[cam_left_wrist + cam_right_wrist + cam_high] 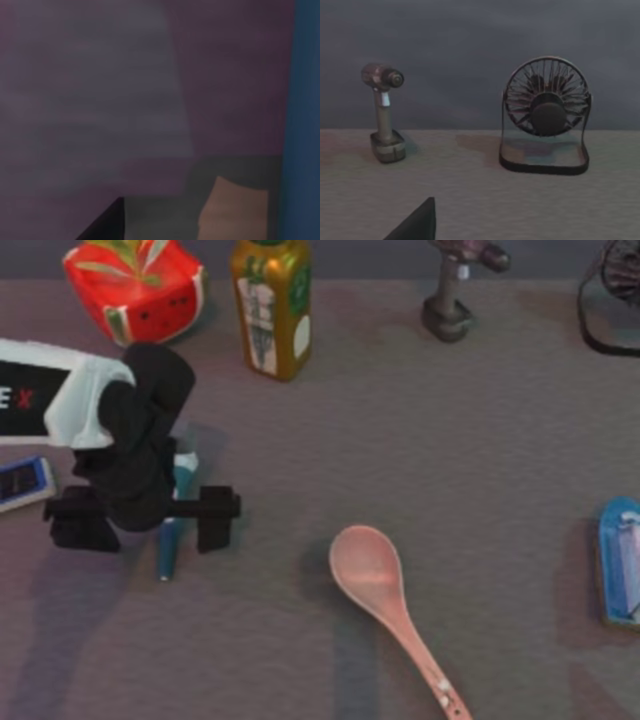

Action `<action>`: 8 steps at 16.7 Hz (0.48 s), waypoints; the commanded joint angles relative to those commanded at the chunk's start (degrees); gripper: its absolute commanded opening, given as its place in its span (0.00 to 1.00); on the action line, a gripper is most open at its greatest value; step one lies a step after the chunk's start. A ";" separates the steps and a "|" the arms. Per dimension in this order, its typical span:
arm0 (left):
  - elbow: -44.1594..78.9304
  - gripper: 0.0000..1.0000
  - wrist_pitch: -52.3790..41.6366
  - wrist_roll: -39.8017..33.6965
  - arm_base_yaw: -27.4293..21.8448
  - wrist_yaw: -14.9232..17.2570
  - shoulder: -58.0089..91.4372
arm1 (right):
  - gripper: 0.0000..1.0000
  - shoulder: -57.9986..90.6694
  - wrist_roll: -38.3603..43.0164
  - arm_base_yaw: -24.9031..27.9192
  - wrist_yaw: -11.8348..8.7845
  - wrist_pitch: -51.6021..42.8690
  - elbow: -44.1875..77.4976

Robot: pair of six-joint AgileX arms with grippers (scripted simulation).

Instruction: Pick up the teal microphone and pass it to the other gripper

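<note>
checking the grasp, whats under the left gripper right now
The teal microphone lies on the table under the left gripper, its handle end poking out between the open fingers. Its middle is covered by the gripper, so contact cannot be seen.

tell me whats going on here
The left gripper is down over the teal microphone at the table's left side, its fingers spread on either side of the handle, not closed on it. The microphone lies flat on the table, so the pickup is not yet done. The right arm is out of the top view; its wrist camera faces a drill and a fan at the back. A pink spoon lies nearby.
</note>
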 joint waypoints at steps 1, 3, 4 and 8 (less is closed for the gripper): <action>0.00 0.32 0.00 0.00 0.00 0.00 0.00 | 1.00 0.00 0.00 0.00 0.00 0.00 0.00; 0.00 0.17 0.00 0.00 0.00 0.00 0.00 | 1.00 0.00 0.00 0.00 0.00 0.00 0.00; 0.00 0.10 0.00 0.00 0.00 0.00 0.00 | 1.00 0.00 0.00 0.00 0.00 0.00 0.00; 0.00 0.00 0.00 0.00 0.00 0.00 0.00 | 1.00 0.00 0.00 0.00 0.00 0.00 0.00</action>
